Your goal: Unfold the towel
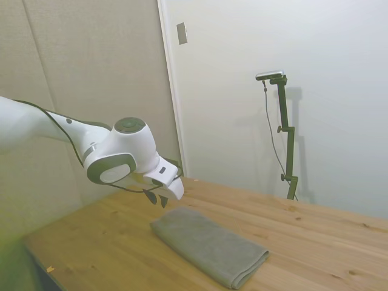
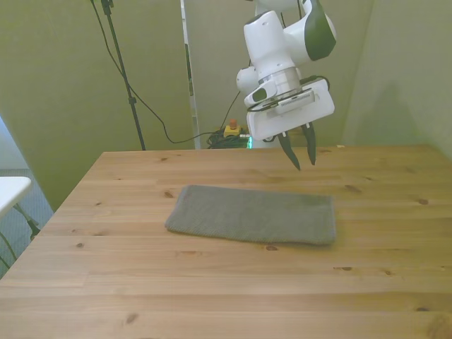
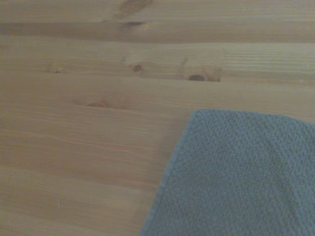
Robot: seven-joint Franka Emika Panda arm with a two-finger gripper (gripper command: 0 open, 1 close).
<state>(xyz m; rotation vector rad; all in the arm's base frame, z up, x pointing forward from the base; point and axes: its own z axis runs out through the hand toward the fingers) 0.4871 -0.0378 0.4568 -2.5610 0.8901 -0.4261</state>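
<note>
Pincer: the gripper (image 2: pixel 301 151) hangs in the air above the table (image 2: pixel 212 296), its two dark fingers (image 2: pixel 290 154) pointing down and spread apart with nothing between them. In the side view the gripper (image 1: pixel 156 198) shows the same gap, empty.
Towel: the towel (image 2: pixel 253 214) lies flat on the wood as a long grey-green rectangle, below the pincer and not touching it.
Towel against pincer: in the front view the fingertips hover over the table just behind the towel's far edge, near the end of the towel on the front view's right; most of the cloth stretches away from the pincer toward the front view's left. In the side view the towel (image 1: pixel 209 245) begins just beneath the fingertips and runs away from the arm.
Close view: one corner of the towel (image 3: pixel 236 177) rests on bare planks, its looped weave visible and its edge lying flat.
Arm: the white arm (image 1: pixel 115 160) is bent with the wrist angled down toward the towel's near end.
</note>
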